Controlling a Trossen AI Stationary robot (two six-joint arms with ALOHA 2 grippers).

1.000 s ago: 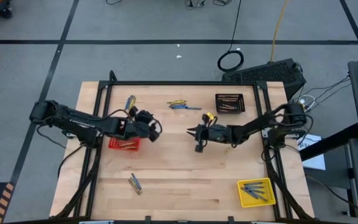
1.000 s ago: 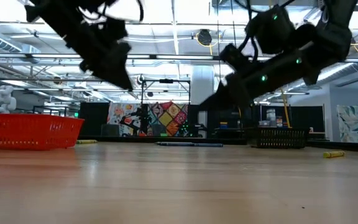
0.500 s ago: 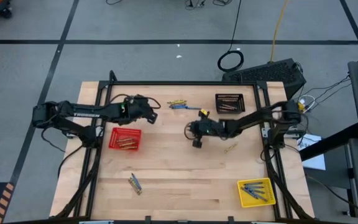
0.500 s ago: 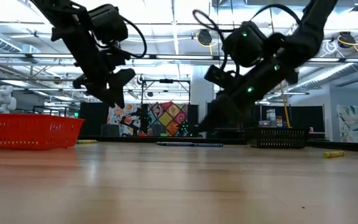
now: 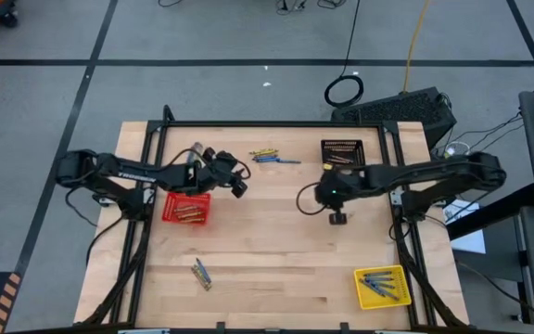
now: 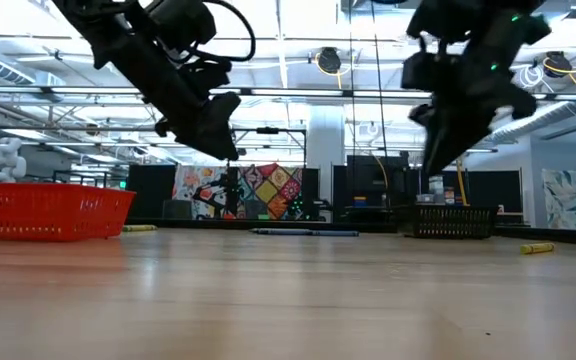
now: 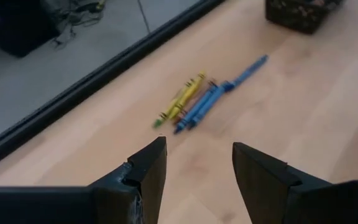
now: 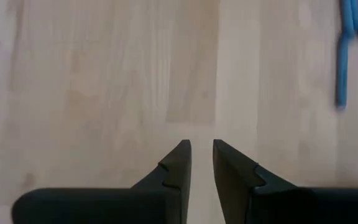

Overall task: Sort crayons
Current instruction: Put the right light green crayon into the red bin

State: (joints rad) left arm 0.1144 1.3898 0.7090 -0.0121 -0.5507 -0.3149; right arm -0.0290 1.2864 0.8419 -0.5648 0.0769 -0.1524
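On the table (image 5: 276, 269), a cluster of crayons (image 5: 267, 156) is lying near the 12 o'clock edge, with one basket (image 5: 343, 154) just beside it toward 3 o'clock. A second basket (image 5: 185, 208) is sitting at 9 o'clock, holding crayons. A third basket (image 5: 382, 287), also holding crayons, is sitting at the 5 o'clock corner. Loose crayons (image 5: 201, 273) are lying toward 7 o'clock.

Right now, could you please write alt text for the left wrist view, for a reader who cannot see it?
The left gripper, fingers open and empty, points across the wooden table at a small cluster of yellow crayons and blue crayons lying side by side. A dark basket sits at the far corner, and the table's black edge rail runs behind the crayons.
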